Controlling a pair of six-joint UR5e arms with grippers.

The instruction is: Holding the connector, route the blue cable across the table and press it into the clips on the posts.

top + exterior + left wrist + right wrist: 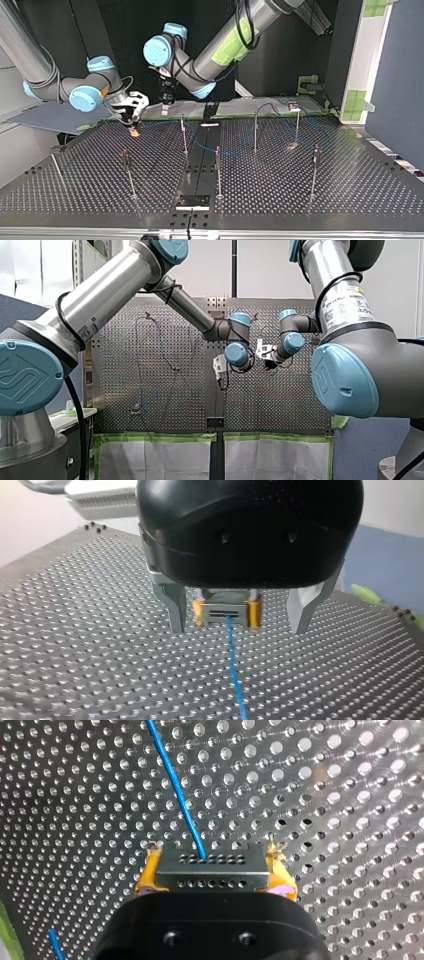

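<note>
Grasped between the yellow pads (148, 876) of my right gripper (214, 872): a flat grey metal connector (227, 612) with rows of small holes in its face, one pad pressed to each short end. Held just over the perforated metal surface (300, 200), near the edge on the arms' side, toward the corner at the top view's left. Contact with the surface not discernible.

Leaving the middle of the connector's face: a thin blue cable (174, 785), straight close to the connector, then slanting away over the holes. In the top view, faint blue runs lying near the middle of the surface and toward the far corner at the right, among thin upright metal posts (255, 131). Seating in any clip at the post tops too small to judge.

My left gripper (237, 629), black-bodied: released, bare metal fingers (172, 602) spread wide, touching nothing. Turned toward the connector's cable side, with connector and yellow pads framed in the gap between the fingers and clear of both. Probably somewhat beyond the fingertips rather than level with them, depth being poorly shown here.

Both arms reaching in over the same edge, grippers near each other but apart.
</note>
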